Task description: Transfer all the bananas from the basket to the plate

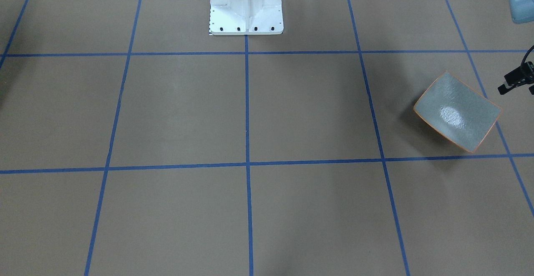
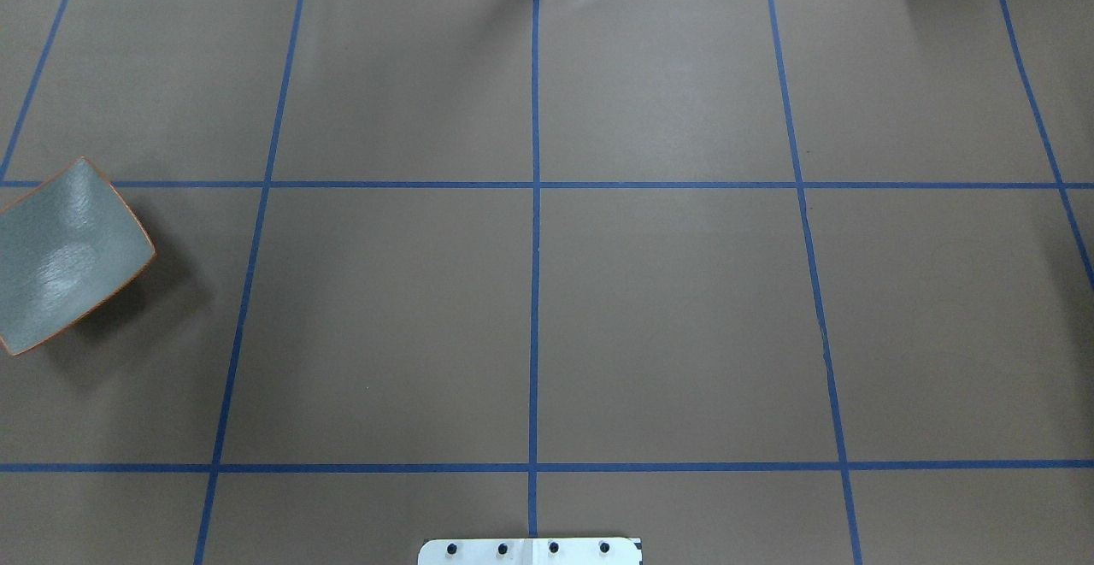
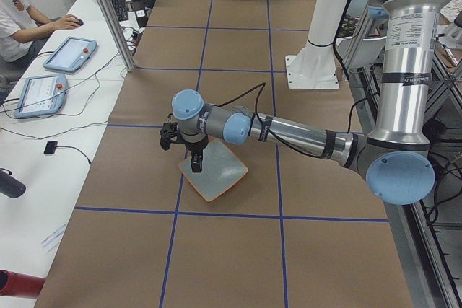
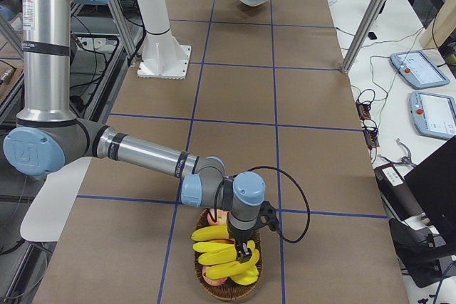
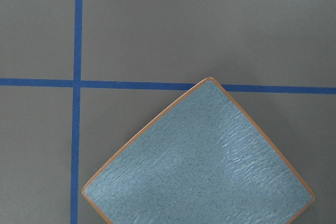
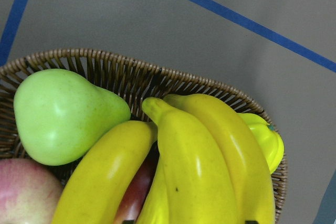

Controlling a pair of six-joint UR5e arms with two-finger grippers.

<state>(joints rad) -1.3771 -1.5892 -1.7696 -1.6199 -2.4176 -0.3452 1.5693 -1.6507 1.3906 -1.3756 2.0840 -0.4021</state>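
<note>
The bananas [image 6: 194, 166] lie in a wicker basket [image 6: 131, 72] at the table's end on my right, also seen in the exterior right view [image 4: 224, 250]. My right gripper [image 4: 244, 250] hangs low over them. In the right wrist view only two dark fingertip slivers show at the bottom edge, apart, with bananas between them. The grey-green plate [image 1: 457, 111] with an orange rim sits empty near the table's other end [image 2: 60, 257] [image 5: 199, 161]. My left gripper [image 3: 196, 166] hovers just above the plate [image 3: 214, 171]; it is open.
A green pear [image 6: 63, 114] and a reddish apple [image 6: 26, 192] share the basket. The white robot base [image 1: 246, 6] stands at the table's robot-side edge. An operator [image 3: 22, 19] sits at a side desk with tablets [image 3: 68, 54].
</note>
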